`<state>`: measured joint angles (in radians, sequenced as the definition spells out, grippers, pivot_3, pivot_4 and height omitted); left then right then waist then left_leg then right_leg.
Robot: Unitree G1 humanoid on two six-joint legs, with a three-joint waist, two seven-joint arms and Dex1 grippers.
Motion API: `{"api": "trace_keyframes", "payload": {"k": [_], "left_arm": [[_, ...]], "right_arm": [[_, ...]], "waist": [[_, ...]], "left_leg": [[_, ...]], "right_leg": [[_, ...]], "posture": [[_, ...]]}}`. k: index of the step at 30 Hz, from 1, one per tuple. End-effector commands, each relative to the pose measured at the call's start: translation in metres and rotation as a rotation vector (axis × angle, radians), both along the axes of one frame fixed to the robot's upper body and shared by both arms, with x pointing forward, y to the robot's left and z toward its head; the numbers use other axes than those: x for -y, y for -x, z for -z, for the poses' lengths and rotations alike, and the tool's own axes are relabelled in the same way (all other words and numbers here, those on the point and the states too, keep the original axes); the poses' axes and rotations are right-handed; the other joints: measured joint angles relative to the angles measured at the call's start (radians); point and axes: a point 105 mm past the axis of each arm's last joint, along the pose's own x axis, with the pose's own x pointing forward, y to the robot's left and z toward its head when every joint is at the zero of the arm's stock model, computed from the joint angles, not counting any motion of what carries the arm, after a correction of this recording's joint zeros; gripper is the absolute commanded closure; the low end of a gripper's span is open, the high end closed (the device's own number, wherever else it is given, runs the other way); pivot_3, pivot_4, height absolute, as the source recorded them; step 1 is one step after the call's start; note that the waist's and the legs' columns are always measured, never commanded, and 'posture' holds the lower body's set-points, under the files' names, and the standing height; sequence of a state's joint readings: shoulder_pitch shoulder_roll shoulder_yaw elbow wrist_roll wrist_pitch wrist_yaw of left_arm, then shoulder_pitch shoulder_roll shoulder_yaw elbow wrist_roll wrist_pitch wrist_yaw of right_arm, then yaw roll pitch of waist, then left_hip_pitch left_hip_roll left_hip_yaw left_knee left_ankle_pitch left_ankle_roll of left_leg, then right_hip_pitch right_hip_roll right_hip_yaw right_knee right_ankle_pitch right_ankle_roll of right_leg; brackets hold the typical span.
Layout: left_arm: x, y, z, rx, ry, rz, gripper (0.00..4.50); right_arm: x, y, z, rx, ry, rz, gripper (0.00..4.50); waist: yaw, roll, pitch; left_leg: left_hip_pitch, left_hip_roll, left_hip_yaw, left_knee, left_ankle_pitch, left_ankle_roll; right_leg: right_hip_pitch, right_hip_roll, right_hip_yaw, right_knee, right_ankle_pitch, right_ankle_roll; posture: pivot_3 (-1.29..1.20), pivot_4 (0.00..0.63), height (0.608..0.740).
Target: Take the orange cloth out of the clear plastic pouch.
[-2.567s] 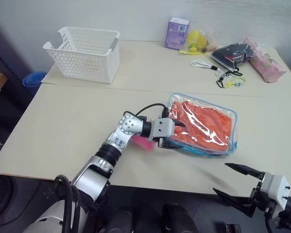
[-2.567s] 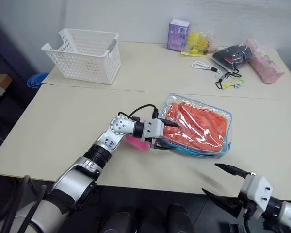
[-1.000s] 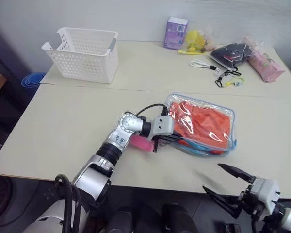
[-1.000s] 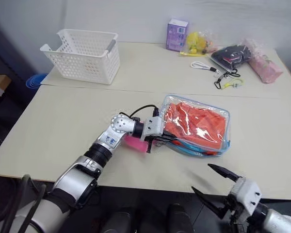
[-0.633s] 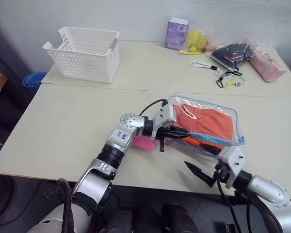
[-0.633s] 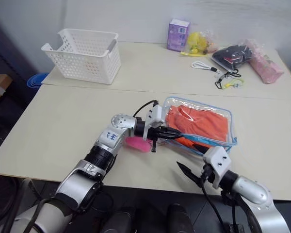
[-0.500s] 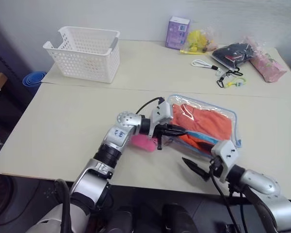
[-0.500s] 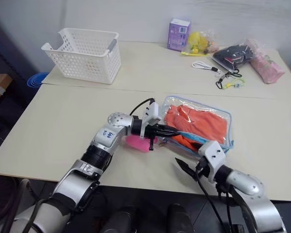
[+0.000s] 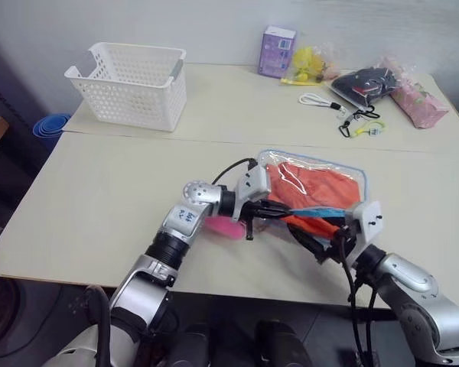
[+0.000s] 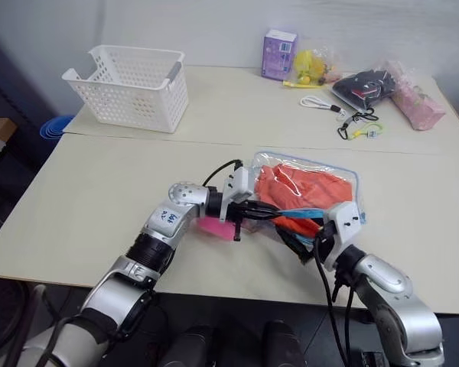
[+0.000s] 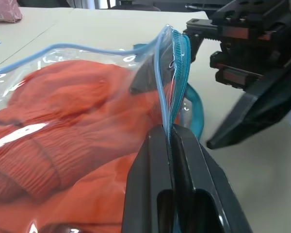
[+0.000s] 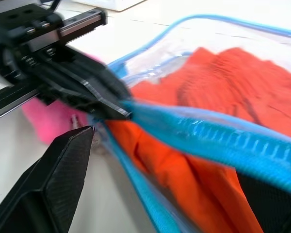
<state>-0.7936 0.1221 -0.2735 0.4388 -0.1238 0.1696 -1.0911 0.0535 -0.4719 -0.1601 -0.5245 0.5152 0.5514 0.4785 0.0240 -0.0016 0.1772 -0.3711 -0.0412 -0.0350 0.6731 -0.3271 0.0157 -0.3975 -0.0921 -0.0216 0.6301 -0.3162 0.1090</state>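
The clear plastic pouch (image 9: 344,174) lies on the table's near right part with the orange cloth (image 9: 314,189) bunched inside it. My left gripper (image 9: 279,210) is shut on the pouch's blue zipper edge (image 11: 177,73) and holds that edge lifted, so the mouth gapes. My right gripper (image 9: 315,241) stands open right at the mouth. In the right wrist view, the blue edge (image 12: 208,133) runs across between its fingers (image 12: 63,179), with the cloth (image 12: 233,92) just beyond. The pink plush charm (image 9: 223,227) lies under my left wrist.
A white lattice basket (image 9: 130,80) stands at the back left. Along the back right are a purple box (image 9: 279,52), a yellow item (image 9: 310,63), a bag of black things (image 9: 367,82), a pink bag (image 9: 421,103) and a white cord (image 9: 321,102).
My right arm moved level from the table's front right edge in to the pouch's mouth. My left wrist rolled, lifting the zipper edge and tilting the pouch.
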Motion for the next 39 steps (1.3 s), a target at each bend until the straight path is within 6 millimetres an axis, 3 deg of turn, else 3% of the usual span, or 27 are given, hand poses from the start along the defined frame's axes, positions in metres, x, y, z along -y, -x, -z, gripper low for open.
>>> {"api": "trace_keyframes", "payload": {"k": [1, 6, 13, 23, 25, 28, 33, 37, 39], "left_arm": [[0.002, 0.005, -0.008, 0.046, 0.017, 0.026, 4.44], [0.002, 0.006, -0.008, 0.049, 0.014, 0.033, 4.44], [0.003, 0.006, -0.01, 0.049, 0.019, 0.033, 4.44], [0.007, 0.011, -0.01, 0.032, 0.025, 0.076, 4.44], [0.008, 0.012, -0.01, 0.029, 0.027, 0.08, 4.5], [0.009, 0.011, -0.01, 0.03, 0.026, 0.081, 4.5], [0.008, 0.008, -0.009, 0.029, 0.027, 0.068, 4.5], [0.004, 0.006, -0.007, 0.031, 0.022, 0.048, 4.5], [0.001, 0.003, -0.008, 0.026, 0.028, 0.026, 4.5]], "right_arm": [[0.009, -0.009, -0.003, 0.045, 0.059, 0.084, 0.0], [0.004, -0.013, 0.012, 0.093, 0.351, 0.016, 0.0], [-0.002, -0.008, 0.029, 0.097, 0.583, -0.138, 0.0], [-0.002, -0.046, 0.047, 0.019, 0.685, -0.072, 0.0], [-0.003, -0.048, 0.055, -0.034, 0.699, -0.1, 0.41], [-0.006, -0.065, 0.042, 0.026, 0.646, -0.03, 1.23], [-0.01, -0.077, 0.027, 0.016, 0.44, 0.057, 1.23], [-0.018, -0.061, 0.022, -0.028, 0.216, -0.022, 1.23], [-0.017, -0.046, 0.025, -0.054, 0.204, -0.087, 1.23]], "waist": [[0.0, 0.0, 0.0], [-0.001, 0.0, 0.0], [0.0, 0.0, 0.0], [-0.009, -0.001, -0.001], [-0.012, -0.002, -0.001], [-0.015, -0.004, -0.003], [-0.023, -0.004, -0.003], [-0.021, -0.004, -0.003], [-0.015, -0.004, -0.003]], "left_leg": [[0.0, 0.0, 0.0, 0.0, 0.0, 0.0], [0.0, 0.0, 0.001, 0.0, 0.0, 0.0], [0.0, 0.001, 0.002, 0.0, 0.0, 0.0], [0.001, 0.003, 0.003, 0.003, 0.0, -0.001], [0.002, 0.003, 0.003, 0.005, 0.0, -0.001], [0.004, 0.004, 0.002, 0.006, 0.0, -0.001], [0.002, 0.004, 0.002, 0.006, 0.0, -0.002], [0.001, 0.003, 0.002, 0.005, 0.0, -0.002], [0.0, 0.003, 0.0, 0.005, 0.0, -0.002]], "right_leg": [[0.0, 0.0, 0.0, 0.0, 0.0, 0.0], [-0.001, 0.001, 0.001, 0.0, 0.0, 0.0], [-0.001, 0.007, 0.002, 0.0, 0.0, 0.0], [0.0, 0.009, 0.004, 0.001, 0.0, 0.0], [0.001, 0.009, 0.005, 0.003, 0.0, 0.0], [0.003, 0.008, 0.006, 0.003, 0.0, 0.0], [0.0, 0.006, 0.007, 0.006, 0.0, -0.001], [-0.001, 0.005, 0.007, 0.006, 0.0, -0.001], [-0.001, 0.005, 0.006, 0.006, 0.0, -0.001]], "posture": [[0.0, 0.15, 0.74], [0.0, 0.15, 0.74], [0.0, 0.15, 0.74], [0.0, 0.15, 0.74], [0.0, 0.15, 0.74], [0.0, 0.15, 0.74], [0.0, 0.15, 0.74], [0.0, 0.15, 0.74], [0.0, 0.15, 0.74]]}}
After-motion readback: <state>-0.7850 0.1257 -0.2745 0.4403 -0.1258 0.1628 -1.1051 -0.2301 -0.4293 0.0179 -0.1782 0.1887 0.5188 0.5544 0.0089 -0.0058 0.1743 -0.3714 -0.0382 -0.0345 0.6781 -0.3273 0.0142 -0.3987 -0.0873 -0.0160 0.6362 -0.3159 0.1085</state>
